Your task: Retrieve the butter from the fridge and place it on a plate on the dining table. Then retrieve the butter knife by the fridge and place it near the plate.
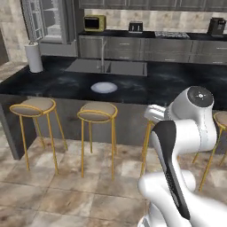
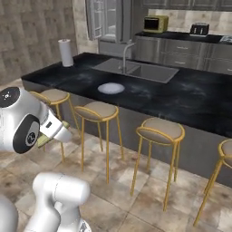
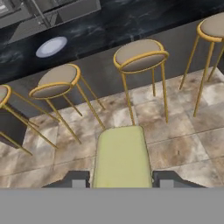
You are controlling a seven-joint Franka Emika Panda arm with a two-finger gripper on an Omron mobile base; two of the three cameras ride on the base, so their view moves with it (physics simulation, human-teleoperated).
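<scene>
Gripper (image 3: pixel 119 183) clamped on the butter (image 3: pixel 121 157), above floor before the stools (image 3: pixel 141 54).

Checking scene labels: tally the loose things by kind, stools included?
Stools: 4 (first, last)
Plate: 1
Butter, between the fingers: 1
Paper towel roll: 1
Total: 7
</scene>
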